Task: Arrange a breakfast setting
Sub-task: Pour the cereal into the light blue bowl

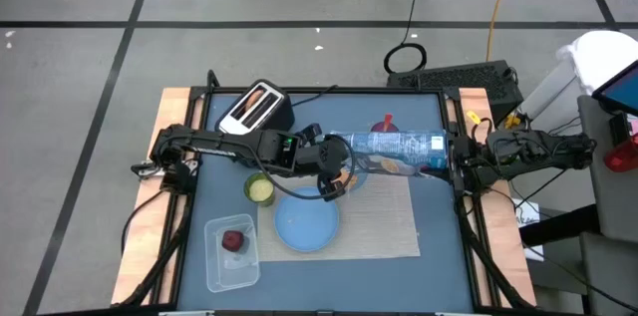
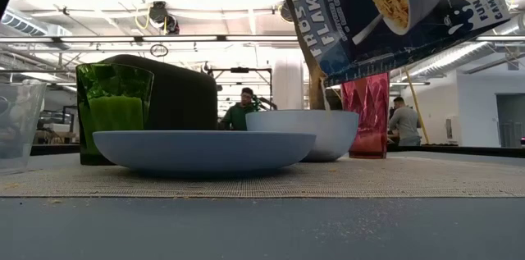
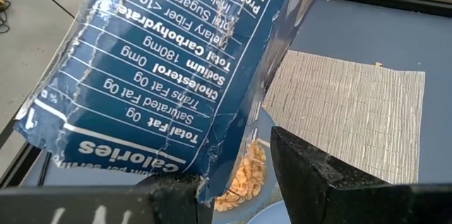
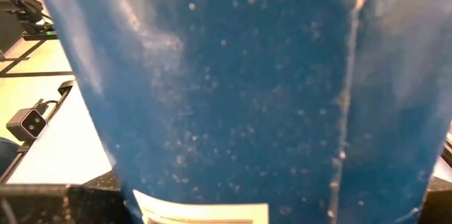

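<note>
The blue cereal box [image 1: 394,144] hangs nearly level above the beige placemat [image 1: 384,218], carried at both ends so that its mouth tips toward the blue bowl [image 2: 312,133]; the right pincer [image 1: 451,164] pinches its far end, which fills that arm's wrist view, while the left pincer [image 1: 337,166] nips the torn lip near the mouth, seemingly to steady and aim the pour; flakes [image 3: 244,178] spill from the opening over the bowl, so the step in hand looks like filling it. The light-blue plate [image 1: 306,224] lies on the mat just in front of the bowl, placed as the centre of the setting; a green cup [image 1: 260,189] stands beside the mat's left edge, and the dark-red fruit [image 1: 233,241] sits in a clear tub [image 1: 221,271] on the tabletop [image 1: 329,291], apart from the mat; a red cup [image 2: 367,116] waits behind the bowl; a toaster [image 1: 255,107] stands at the far edge; a spoon I cannot make out.
</note>
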Robot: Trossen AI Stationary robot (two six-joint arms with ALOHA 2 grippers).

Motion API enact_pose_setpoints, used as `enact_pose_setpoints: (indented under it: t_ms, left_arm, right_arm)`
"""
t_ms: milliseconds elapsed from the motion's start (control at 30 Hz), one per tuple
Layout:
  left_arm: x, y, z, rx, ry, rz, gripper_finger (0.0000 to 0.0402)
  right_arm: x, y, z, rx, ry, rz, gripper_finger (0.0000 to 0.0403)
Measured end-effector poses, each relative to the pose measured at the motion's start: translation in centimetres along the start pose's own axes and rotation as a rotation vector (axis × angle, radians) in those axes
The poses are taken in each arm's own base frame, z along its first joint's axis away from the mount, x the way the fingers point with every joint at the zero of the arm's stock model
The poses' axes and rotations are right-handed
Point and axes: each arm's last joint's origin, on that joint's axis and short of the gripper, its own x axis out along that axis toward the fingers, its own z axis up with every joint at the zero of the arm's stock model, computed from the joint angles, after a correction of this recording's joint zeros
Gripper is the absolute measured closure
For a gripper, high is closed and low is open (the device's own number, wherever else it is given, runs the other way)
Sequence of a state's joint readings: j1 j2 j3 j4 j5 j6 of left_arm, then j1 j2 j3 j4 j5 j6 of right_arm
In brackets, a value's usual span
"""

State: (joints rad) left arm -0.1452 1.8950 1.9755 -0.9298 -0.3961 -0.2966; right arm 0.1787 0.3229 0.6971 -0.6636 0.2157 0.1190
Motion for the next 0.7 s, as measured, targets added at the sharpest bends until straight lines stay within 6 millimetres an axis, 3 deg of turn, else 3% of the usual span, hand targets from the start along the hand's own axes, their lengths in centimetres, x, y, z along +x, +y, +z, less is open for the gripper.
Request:
enact_pose_setpoints:
  t_ms: [700]
  left_arm:
    - [-0.01, -0.03, 0.08, 0.004, -0.007, -0.004, 0.0268]
  right_arm:
    - [0.01, 0.0, -0.08, -0.001, 0.007, 0.001, 0.0126]
